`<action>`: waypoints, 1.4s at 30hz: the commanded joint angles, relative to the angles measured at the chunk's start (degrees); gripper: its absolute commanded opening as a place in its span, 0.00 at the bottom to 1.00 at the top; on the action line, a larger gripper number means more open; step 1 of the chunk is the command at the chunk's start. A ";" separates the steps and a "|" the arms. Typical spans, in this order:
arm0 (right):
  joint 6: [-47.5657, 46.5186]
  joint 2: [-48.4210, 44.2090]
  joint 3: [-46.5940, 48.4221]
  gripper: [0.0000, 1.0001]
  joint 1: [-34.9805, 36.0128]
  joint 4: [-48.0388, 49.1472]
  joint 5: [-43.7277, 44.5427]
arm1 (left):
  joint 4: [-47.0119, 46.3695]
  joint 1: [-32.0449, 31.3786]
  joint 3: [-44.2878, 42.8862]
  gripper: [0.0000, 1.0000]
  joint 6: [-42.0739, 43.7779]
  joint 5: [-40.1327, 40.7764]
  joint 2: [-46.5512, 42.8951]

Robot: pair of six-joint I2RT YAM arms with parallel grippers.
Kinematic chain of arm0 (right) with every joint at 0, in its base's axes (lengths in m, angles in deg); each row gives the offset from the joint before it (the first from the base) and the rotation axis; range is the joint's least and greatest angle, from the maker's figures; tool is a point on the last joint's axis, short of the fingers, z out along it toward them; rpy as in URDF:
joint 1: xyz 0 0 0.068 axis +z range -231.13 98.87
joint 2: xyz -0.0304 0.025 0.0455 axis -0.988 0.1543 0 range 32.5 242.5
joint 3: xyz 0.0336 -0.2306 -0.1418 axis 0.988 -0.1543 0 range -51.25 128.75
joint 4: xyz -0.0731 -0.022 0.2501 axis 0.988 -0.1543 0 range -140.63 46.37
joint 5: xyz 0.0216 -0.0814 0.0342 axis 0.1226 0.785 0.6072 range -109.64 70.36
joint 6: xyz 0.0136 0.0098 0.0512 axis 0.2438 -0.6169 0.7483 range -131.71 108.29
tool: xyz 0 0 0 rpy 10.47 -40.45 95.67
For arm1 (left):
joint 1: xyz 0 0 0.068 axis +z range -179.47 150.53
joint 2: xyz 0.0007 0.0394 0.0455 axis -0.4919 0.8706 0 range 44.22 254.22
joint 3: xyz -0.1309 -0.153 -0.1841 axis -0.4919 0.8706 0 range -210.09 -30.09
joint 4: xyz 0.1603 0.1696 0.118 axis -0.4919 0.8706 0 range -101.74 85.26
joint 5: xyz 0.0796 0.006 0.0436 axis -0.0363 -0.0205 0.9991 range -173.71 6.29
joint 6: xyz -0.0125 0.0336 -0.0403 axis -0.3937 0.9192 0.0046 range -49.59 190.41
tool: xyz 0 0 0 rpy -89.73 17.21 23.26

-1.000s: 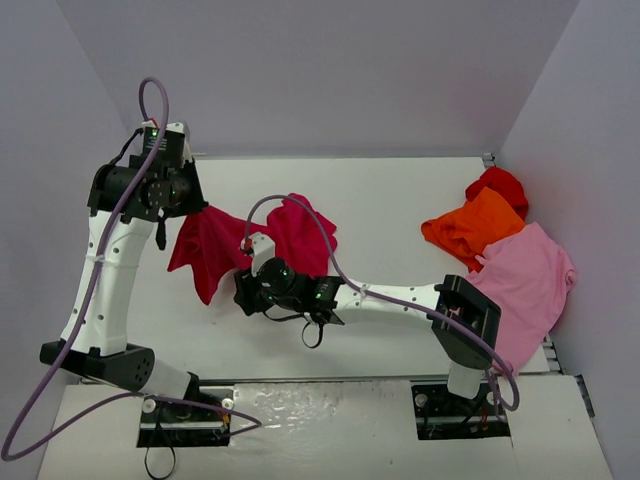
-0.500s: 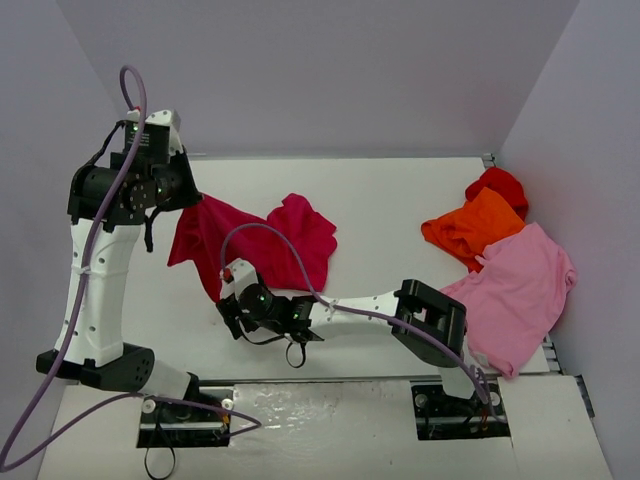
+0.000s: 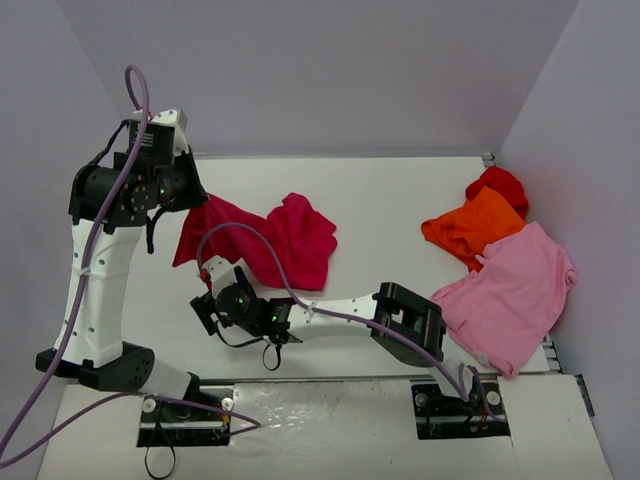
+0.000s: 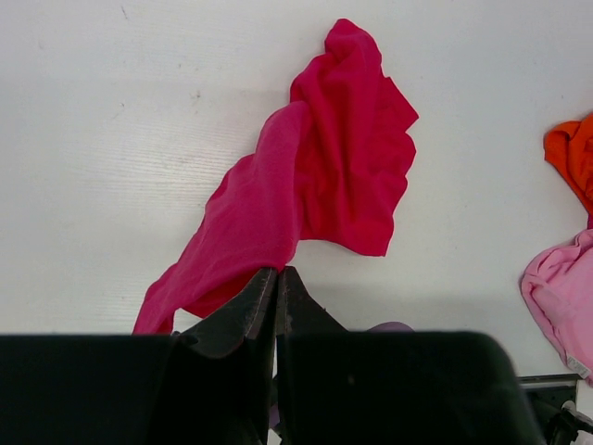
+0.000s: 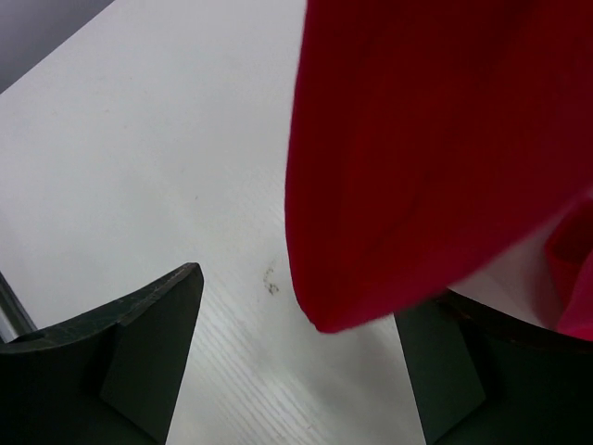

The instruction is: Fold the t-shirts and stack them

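The raspberry-red t-shirt [image 3: 290, 240] lies crumpled left of centre, its left end lifted. My left gripper [image 3: 190, 197] is shut on that lifted end; in the left wrist view the fingertips [image 4: 276, 271] pinch the cloth [image 4: 343, 148], which trails down to the table. My right gripper [image 3: 203, 305] is open and low at the shirt's near-left corner. In the right wrist view a hanging fold of the shirt [image 5: 445, 139] sits between the spread jaws [image 5: 296, 315], nearer the right finger [image 5: 454, 371]. The orange [image 3: 470, 228], bright red [image 3: 498, 185] and pale pink [image 3: 515, 290] t-shirts lie piled at the right.
The right arm stretches across the near part of the white table [image 3: 400, 200], its purple cable looping over the shirt. Walls enclose the back and both sides. The orange [image 4: 573, 153] and pink [image 4: 561, 297] shirts show at the left wrist view's right edge.
My right gripper has slid left and nearer along the shirt's lower edge to its near-left corner. My left gripper has risen slightly, still holding the cloth.
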 commanded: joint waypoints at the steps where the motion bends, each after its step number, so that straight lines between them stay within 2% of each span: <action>1: -2.45 0.80 6.13 0.76 -0.25 3.78 5.28 | -1.17 -1.83 -2.32 0.00 -1.70 -0.01 -1.90; 5: -4.36 3.08 10.40 0.68 -0.34 1.32 8.36 | -1.75 -2.47 0.68 0.00 -1.94 0.28 -3.36; 9: -5.08 2.93 11.19 0.40 -0.62 -0.48 9.33 | -1.77 -2.56 1.93 0.00 -1.59 1.37 -4.39; 10: -5.08 2.80 11.32 0.30 -0.69 -1.14 9.79 | -1.83 -2.56 2.06 0.00 -1.46 1.64 -4.46; 12: -5.14 2.37 11.48 0.21 -0.90 -2.30 10.17 | -1.92 -2.56 2.25 0.00 -1.33 1.92 -4.58; 14: -5.28 1.64 11.30 0.20 -1.16 -3.05 10.48 | -1.92 -2.56 2.14 0.00 -1.06 1.97 -4.47; 18: -5.59 0.48 10.91 0.01 -1.70 -4.28 10.33 | -1.91 -2.56 1.98 0.00 -0.67 2.58 -4.70; 25: -7.41 -3.59 12.29 0.00 -2.01 -11.62 9.78 | -1.96 -2.47 3.47 0.00 0.86 5.89 -4.89; 30: -11.26 -11.20 9.34 0.00 -2.85 -17.94 9.73 | -5.85 -2.47 12.45 0.00 0.78 8.57 -8.40; 33: -11.12 -15.75 6.42 0.00 -4.53 -21.30 10.34 | -9.23 -2.39 18.51 0.00 -0.15 8.06 -10.36; 42: -7.54 -29.78 -7.29 0.00 -10.19 -28.27 14.13 | -11.60 -2.21 29.50 0.00 -1.54 4.47 -10.71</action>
